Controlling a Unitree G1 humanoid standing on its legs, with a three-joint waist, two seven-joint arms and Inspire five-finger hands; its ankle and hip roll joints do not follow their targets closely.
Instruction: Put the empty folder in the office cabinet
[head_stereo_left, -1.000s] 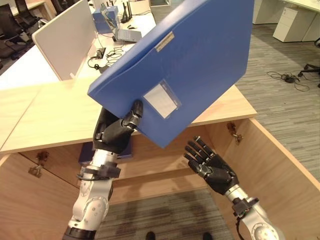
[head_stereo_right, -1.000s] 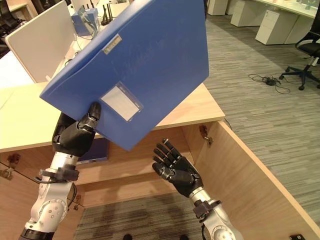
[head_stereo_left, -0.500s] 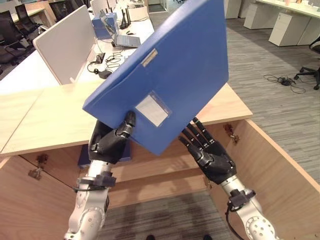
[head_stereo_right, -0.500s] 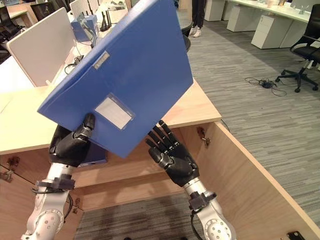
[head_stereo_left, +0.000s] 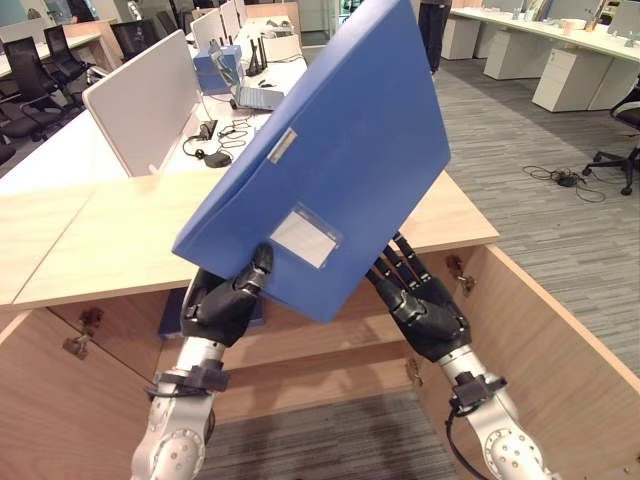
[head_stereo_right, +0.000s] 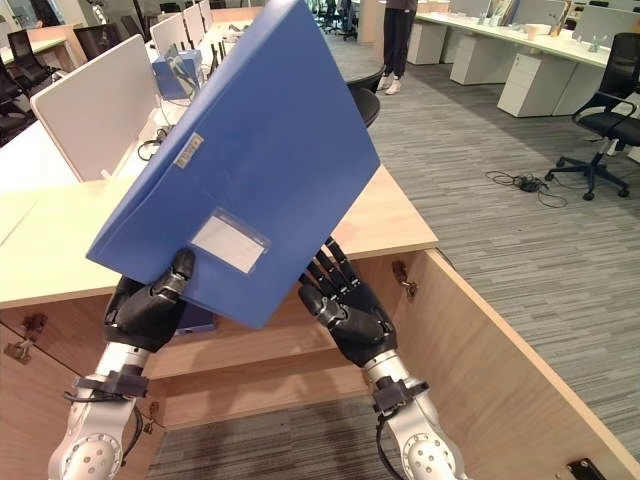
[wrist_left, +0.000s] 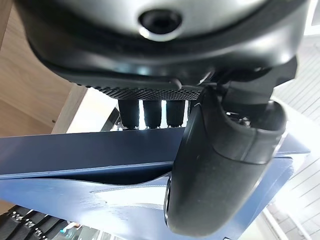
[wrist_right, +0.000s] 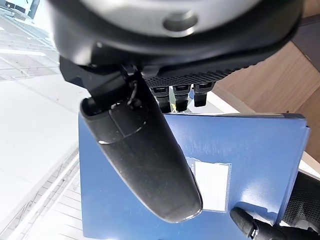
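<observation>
Now carrying. My left robot hand (head_stereo_left: 225, 303) pinches the blue folder (head_stereo_left: 330, 160) at its lower corner, tilted above the worktop's (head_stereo_left: 110, 240) front edge. My right robot hand (head_stereo_left: 425, 305), fingers straight, props its underside. Next, I judge: lower it into the open cabinet (head_stereo_left: 300, 345) shelf below.

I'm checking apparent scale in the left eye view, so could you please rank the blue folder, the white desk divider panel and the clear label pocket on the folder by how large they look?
1. Blue folder, though it is nearest the camera.
2. White desk divider panel.
3. Clear label pocket.
</observation>
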